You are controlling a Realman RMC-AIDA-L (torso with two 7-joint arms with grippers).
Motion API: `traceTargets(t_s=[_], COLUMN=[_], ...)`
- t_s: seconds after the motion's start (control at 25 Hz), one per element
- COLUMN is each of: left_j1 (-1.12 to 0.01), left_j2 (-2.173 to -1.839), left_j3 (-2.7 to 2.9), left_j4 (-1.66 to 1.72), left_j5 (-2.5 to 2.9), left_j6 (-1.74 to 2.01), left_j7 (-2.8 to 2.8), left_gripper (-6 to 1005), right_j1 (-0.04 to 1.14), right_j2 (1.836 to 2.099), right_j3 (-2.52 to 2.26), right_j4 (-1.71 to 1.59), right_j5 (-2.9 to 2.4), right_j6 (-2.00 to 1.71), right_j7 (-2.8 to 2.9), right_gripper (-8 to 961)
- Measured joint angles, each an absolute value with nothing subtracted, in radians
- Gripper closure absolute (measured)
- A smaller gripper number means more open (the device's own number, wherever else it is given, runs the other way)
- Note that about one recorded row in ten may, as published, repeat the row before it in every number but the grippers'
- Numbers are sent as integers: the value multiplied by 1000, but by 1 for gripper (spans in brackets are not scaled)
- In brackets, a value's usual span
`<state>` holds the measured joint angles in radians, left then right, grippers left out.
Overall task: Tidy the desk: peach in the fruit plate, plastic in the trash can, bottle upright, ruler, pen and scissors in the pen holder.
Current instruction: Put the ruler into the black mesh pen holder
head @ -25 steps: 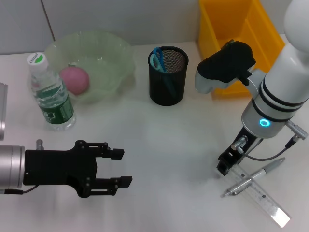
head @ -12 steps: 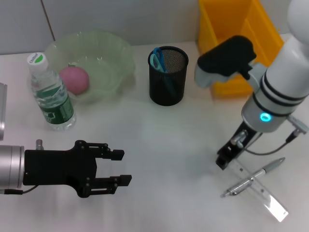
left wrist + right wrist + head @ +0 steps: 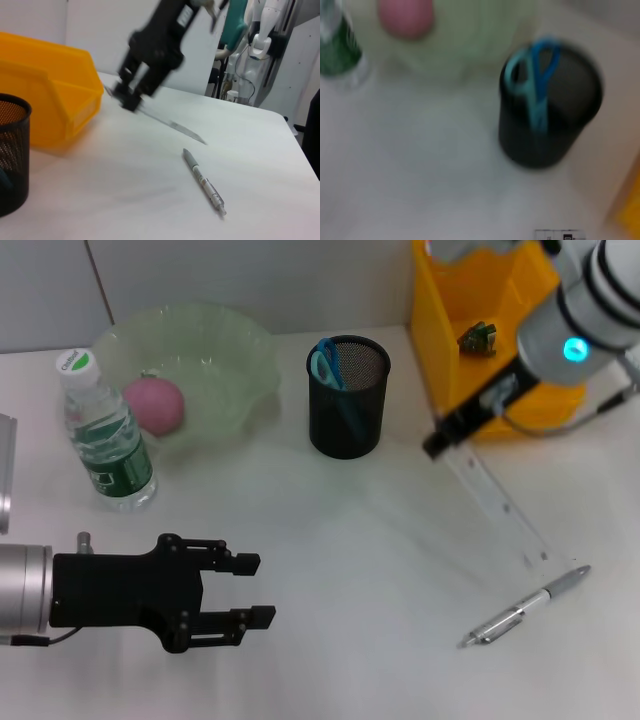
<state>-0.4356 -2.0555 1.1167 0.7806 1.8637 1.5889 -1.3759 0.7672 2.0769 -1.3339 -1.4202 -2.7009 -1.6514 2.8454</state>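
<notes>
1. Head view: the right gripper [image 3: 440,445] hangs over the table [image 3: 350,560] toward its right edge, just in front of the yellow bin [image 3: 490,330], its fingers closed on one end of the transparent ruler [image 3: 500,505].
2. Ruler: it slants away from the right gripper toward the table's front right corner; its free end lies close to the pen [image 3: 525,605]. Whether that end touches the table cannot be told.
3. Pen: a silver pen lying flat near the front right corner of the table, apart from both grippers.
4. Pen holder [image 3: 347,395]: a black mesh cup standing upright near the back edge, between the fruit plate [image 3: 215,345] and the yellow bin; the blue-handled scissors [image 3: 325,360] stand inside it.
5. Fruit plate: a pale green translucent bowl at the back left of the table, with the pink peach [image 3: 154,405] resting inside.
6. Bottle [image 3: 105,435]: it stands upright beside the fruit plate, near the left edge, cap on top.
7. Yellow bin: it stands at the back right corner and holds a small dark green item [image 3: 478,337].
8. Left gripper [image 3: 250,590]: it hovers over the front left part of the table, fingers parted and holding nothing.
9. Left wrist view: the right gripper [image 3: 125,97] shows farther off, pinching the ruler [image 3: 170,122], with the pen [image 3: 204,181] lying nearer.
</notes>
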Motion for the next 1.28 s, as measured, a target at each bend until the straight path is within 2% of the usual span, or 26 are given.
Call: traceTargets(t_s=[0.32, 0.72, 1.28], left_j1=[-434, -433, -427], left_j2=[-2058, -2060, -2060], left_j3=[1117, 1092, 1090], left_j4=[781, 781, 781], left_j5=[1863, 1856, 1851], left_j6=[1596, 1621, 1621], left_j7=[-1378, -1378, -1376], left_gripper=[386, 385, 378], right_j1=[716, 620, 577], right_j2=[2080, 2085, 2084], right_j3=[-1273, -1297, -1312], right_j4=[-1542, -1508, -1262], right_j5=[-2639, -2369, -1941], right_j6=[-1424, -1094, -831], right_j7=[2743, 2551, 2107], right_gripper=[572, 572, 572])
